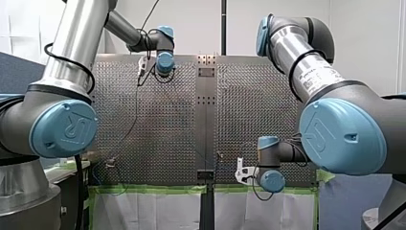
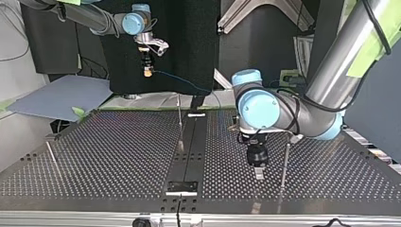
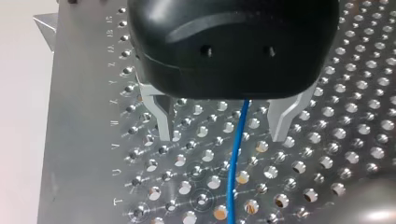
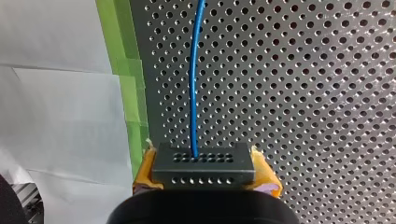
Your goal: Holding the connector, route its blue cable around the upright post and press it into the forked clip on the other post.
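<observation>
My right gripper [image 4: 205, 179] is shut on the black connector [image 4: 204, 163], which sits between its yellow pads [image 4: 265, 173]. The blue cable [image 4: 192, 79] leaves the connector and runs ahead over the perforated plate. In the top view this gripper [image 2: 148, 70] hangs high at the back left, with the cable [image 2: 182, 81] trailing to the right. My left gripper [image 3: 223, 126] is open just above the plate. The cable [image 3: 236, 158] passes between its metal fingers [image 3: 163, 119] without touching them. In the top view the left gripper [image 2: 257, 171] stands between two thin upright posts [image 2: 180, 125] [image 2: 284, 165]. No forked clip can be made out.
A third thin post [image 2: 51, 153] leans at the top view's left. A dark centre strip [image 2: 189, 151] divides the perforated table [image 2: 118, 161]. Green tape [image 1: 153, 189] lines the table's edge in the front view, beside my right gripper [image 1: 241, 171]. My left gripper [image 1: 142, 67] is at the far end.
</observation>
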